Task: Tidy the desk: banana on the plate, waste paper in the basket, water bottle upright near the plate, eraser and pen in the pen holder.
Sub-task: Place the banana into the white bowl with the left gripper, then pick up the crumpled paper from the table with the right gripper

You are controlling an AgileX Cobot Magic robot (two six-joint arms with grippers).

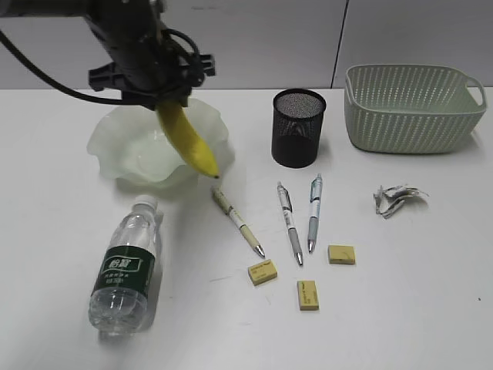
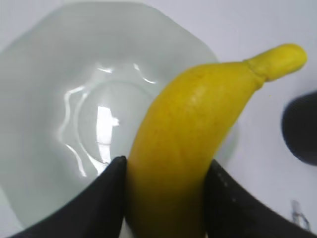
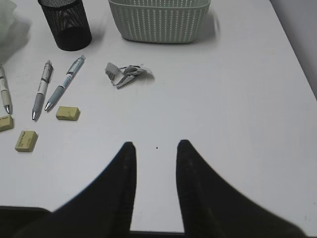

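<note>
One curved yellow banana (image 2: 183, 144), dark tip, above plate (image 1: 123, 146)

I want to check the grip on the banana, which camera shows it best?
The left wrist view: the banana fills the frame, clamped between the left pincer fingers above the plate. The exterior view shows the banana hanging below the arm, the grip hidden. The right wrist view misses it.

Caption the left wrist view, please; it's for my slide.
Left gripper holding the banana above the frosted green plate.
</note>
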